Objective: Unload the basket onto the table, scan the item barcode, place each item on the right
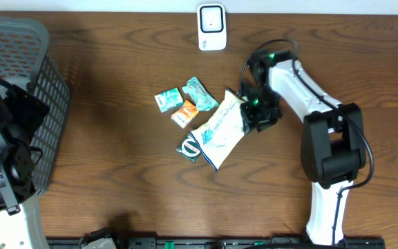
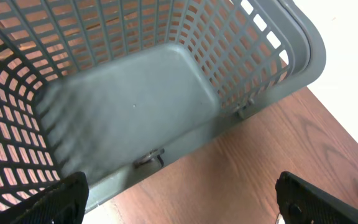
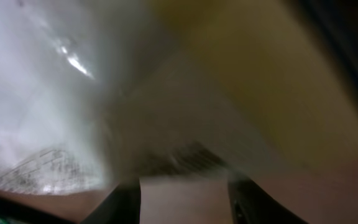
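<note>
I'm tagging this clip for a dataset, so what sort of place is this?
Likely a mock shop checkout: a white barcode scanner, small packaged snacks on a wooden table, and a grey mesh basket.

The right arm (image 1: 302, 83), well apart from the basket (image 1: 47, 41), has glossy white links between chunky black joint housings, with a thin black cable looping beside them and small green lights glowing near its black hand (image 1: 258, 114). The left arm (image 1: 5, 138), just beside the basket, is made of boxy black blocks over a white base. Its fingers (image 2: 316, 199) are matte black.
</note>
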Robot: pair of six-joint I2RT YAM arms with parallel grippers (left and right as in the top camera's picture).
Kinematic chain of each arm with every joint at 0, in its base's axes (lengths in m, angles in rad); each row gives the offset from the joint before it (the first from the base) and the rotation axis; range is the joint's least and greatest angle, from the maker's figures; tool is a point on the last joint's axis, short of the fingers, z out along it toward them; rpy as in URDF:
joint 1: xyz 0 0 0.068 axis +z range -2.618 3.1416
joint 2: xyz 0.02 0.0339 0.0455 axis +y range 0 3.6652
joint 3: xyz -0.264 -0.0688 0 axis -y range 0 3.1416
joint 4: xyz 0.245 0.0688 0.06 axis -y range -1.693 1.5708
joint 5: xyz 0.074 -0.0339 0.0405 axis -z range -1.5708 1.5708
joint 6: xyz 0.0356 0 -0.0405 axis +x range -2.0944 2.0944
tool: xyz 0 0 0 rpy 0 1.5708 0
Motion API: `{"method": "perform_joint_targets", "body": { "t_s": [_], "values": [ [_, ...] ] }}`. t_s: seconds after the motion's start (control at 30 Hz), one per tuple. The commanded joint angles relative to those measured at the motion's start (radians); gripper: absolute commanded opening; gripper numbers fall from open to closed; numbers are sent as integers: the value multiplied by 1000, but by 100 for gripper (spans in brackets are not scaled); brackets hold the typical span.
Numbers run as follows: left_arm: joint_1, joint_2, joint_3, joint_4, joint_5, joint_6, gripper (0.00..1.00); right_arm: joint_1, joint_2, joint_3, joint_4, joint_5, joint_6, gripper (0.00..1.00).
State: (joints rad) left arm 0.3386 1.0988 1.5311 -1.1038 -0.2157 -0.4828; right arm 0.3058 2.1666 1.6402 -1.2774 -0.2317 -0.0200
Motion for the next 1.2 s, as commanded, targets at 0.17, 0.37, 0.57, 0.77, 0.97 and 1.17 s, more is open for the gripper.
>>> {"method": "perform_joint_targets", "body": {
  "t_s": [0.17, 0.37, 0.57, 0.77, 0.97, 1.17],
  "values": [
    [3, 0, 2, -3, -6, -9, 95, 17, -1, 6, 372, -34, 118, 35],
    [3, 0, 2, -3, -6, -8, 95, -5, -1, 154, 441, -94, 116, 35],
    [3, 0, 2, -3, -6, -8, 95, -6, -1, 284, 294, -116, 98, 49],
    [3, 0, 2, -3, -6, -9, 95, 11, -1, 194, 42, -119, 45, 83],
    [3, 0, 2, -3, -6, -9, 95, 31, -1, -42, 166, -335, 28, 92],
    [3, 0, 2, -3, -6, -9, 95, 58, -1, -185, 385, -500, 93, 73]
  ]
}}
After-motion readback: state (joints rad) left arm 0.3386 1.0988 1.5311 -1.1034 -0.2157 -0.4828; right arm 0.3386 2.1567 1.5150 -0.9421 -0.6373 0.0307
